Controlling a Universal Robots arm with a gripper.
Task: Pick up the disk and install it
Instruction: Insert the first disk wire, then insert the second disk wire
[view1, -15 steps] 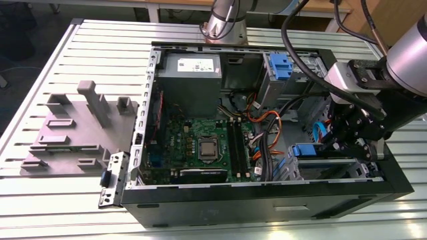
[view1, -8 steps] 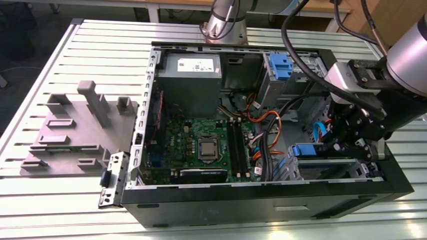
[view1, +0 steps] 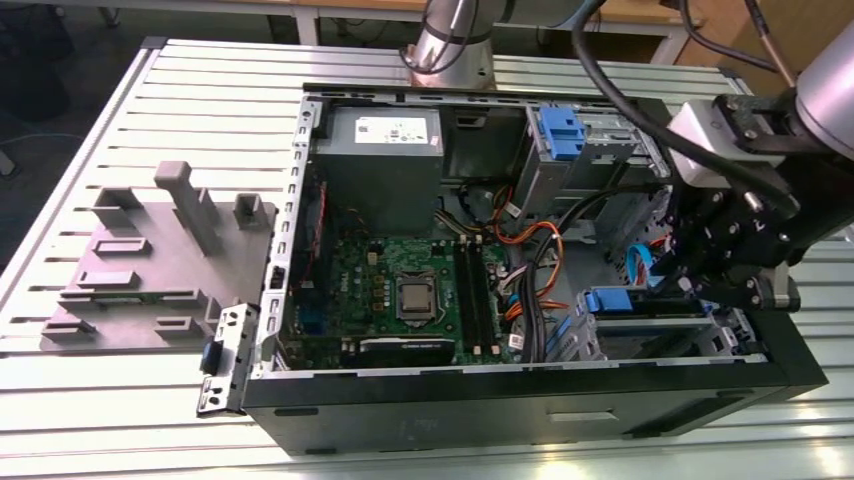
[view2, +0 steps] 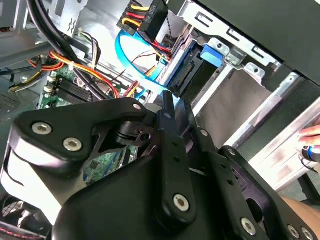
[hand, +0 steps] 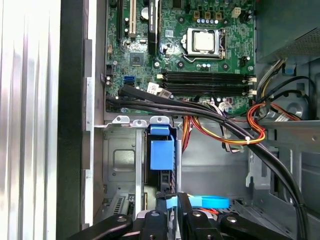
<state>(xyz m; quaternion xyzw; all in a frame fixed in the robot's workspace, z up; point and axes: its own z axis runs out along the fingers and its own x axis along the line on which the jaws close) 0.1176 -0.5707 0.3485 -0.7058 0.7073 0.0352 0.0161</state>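
One disk (hand: 161, 155) in its bay | gripper (hand: 170, 210) at 6 o'clock — fingers close together | stiff, breakable — hold blue rails.

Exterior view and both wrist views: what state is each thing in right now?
computer case: lying on its side, interior open.
disk: in the lower drive cage, blue rail end showing; whether it is fully seated cannot be told.
gripper: inside the case, right at the disk's cage.
processor: in its socket, no cooler on it.
blue bracket: sitting in the upper bay.
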